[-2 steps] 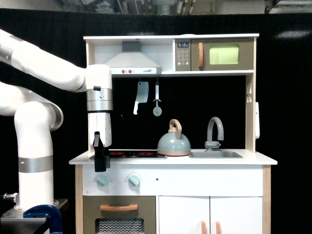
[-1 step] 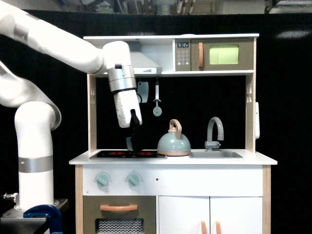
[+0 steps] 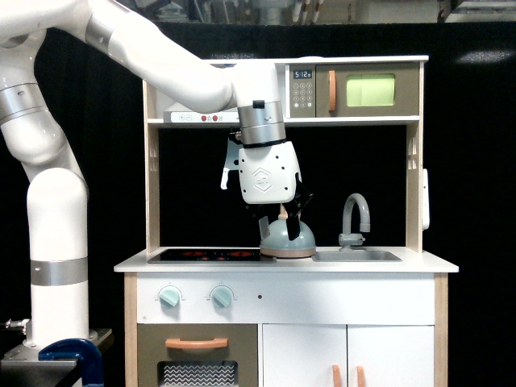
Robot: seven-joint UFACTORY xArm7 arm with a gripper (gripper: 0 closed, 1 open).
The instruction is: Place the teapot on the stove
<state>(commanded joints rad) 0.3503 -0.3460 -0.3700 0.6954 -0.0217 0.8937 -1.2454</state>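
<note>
I see my white gripper [image 3: 280,216] straddling the arched light-wood handle of the grey-blue dome teapot [image 3: 289,239], beside the glossy black stove [image 3: 211,255]; whether it clamps, I cannot tell.

The white counter [image 3: 419,264] carries the stove [image 3: 205,255] and the teapot [image 3: 289,240].

Stove [image 3: 211,255] top free (faucet [image 3: 355,216] rt)

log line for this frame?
phase: reach | gripper: over teapot handle, grasp unclear | teapot: on counter between stove and sink
</note>
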